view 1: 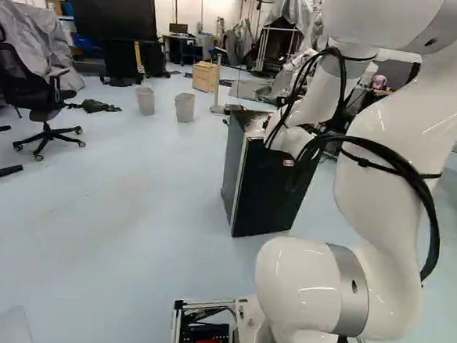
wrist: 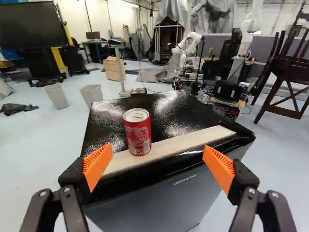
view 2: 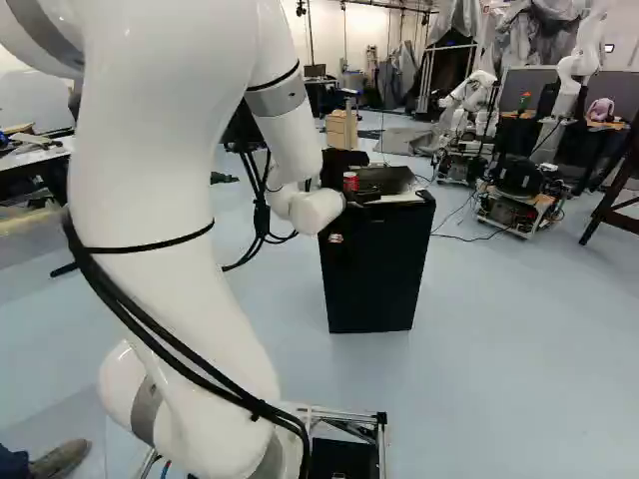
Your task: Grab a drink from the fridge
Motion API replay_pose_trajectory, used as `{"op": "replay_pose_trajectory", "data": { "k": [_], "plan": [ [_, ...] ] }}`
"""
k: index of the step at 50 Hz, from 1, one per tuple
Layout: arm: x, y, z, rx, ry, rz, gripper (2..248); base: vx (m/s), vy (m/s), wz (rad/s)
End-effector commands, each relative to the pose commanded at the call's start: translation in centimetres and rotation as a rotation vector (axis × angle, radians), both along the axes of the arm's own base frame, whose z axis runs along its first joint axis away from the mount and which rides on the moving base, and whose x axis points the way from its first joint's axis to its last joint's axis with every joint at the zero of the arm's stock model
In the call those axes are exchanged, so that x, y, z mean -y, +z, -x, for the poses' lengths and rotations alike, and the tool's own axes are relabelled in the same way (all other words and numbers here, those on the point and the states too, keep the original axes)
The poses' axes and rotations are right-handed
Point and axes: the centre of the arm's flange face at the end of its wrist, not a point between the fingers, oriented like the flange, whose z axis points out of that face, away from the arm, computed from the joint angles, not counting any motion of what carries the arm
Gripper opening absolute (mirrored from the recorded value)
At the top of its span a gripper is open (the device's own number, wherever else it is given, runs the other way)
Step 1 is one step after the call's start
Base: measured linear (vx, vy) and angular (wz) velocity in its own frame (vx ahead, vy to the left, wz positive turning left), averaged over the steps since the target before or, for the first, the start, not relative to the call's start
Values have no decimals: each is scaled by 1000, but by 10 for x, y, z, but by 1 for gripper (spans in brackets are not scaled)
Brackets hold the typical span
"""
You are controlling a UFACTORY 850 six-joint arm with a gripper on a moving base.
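Observation:
In the wrist view my gripper (wrist: 157, 166) stands open, its orange pads wide apart with nothing between them. Ahead of the fingers, nearer the left one, a red drink can (wrist: 138, 135) stands upright on top of the small black fridge (wrist: 193, 193), on the pale strip along its front edge. The same can (view 2: 350, 182) shows in the right base view, close to the arm's wrist. The fridge (view 1: 270, 190) has its front towards the arm and looks closed; what is inside is hidden. I cannot make out the gripper in the base views against the dark fridge.
Two grey bins (view 1: 184, 107) and a wooden box (view 1: 205, 76) stand beyond the fridge. An office chair (view 1: 41, 99) is at the left of the left base view. Another robot (view 2: 519, 190) stands at the right of the right base view, near a dark wooden frame (view 2: 621, 190).

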Motion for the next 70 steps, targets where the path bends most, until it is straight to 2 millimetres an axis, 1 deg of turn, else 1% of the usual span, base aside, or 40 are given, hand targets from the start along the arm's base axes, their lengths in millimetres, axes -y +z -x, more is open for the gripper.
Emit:
{"op": "replay_pose_trajectory", "data": {
  "k": [17, 29, 47, 60, 70],
  "plan": [
    [-22, -17, -3, -26, 37, -10, 247, 0, 0, 0],
    [-33, -30, -19, -39, 65, -12, 247, 0, 0, 0],
    [-34, -50, -54, -25, 78, -8, 247, 0, 0, 0],
    [-33, -52, -76, 21, 82, 3, 247, 0, 0, 0],
    [-33, -51, -86, 57, 84, 11, 247, 0, 0, 0]
  ]
}}
